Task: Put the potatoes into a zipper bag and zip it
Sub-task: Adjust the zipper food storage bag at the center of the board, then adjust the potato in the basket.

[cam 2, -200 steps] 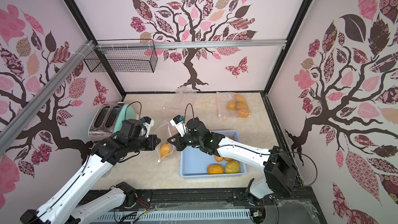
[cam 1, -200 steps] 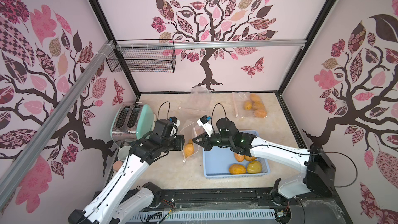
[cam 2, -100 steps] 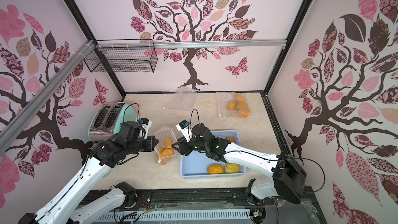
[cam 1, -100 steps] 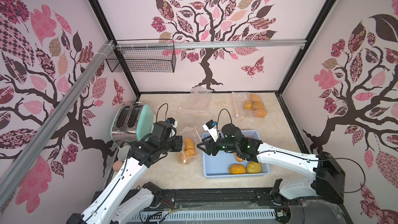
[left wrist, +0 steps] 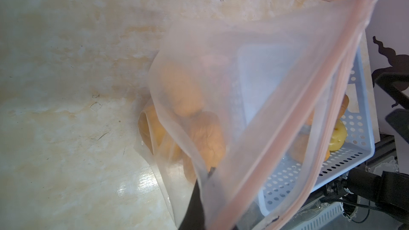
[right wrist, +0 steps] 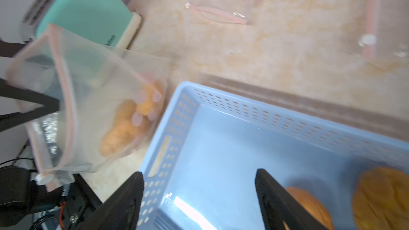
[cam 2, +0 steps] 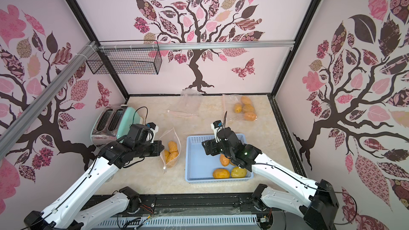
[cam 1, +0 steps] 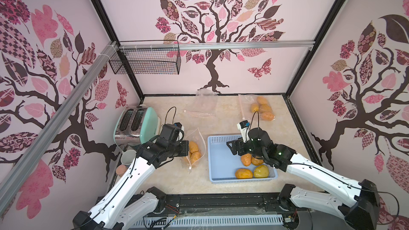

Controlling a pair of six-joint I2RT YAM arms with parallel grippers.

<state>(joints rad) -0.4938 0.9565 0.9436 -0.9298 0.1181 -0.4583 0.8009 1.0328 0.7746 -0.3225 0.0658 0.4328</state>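
My left gripper is shut on the rim of a clear zipper bag that hangs open left of the blue basket. Wrinkled orange potatoes lie in the bag's bottom. In the left wrist view the shut jaws pinch the bag wall, with potatoes behind it. My right gripper is open and empty above the basket; the right wrist view shows its fingers wide apart over the basket floor. Several potatoes lie in the basket, one of them yellow-green.
A mint toaster stands at the left, with a cup and a peach-coloured fruit in front of it. A second bag with potatoes lies at the back right, and an empty bag at the back. A wire basket hangs on the wall.
My right gripper has opened, let go of the bag's rim and drawn back to the right over the basket. My left gripper still holds the bag, now a little lower.
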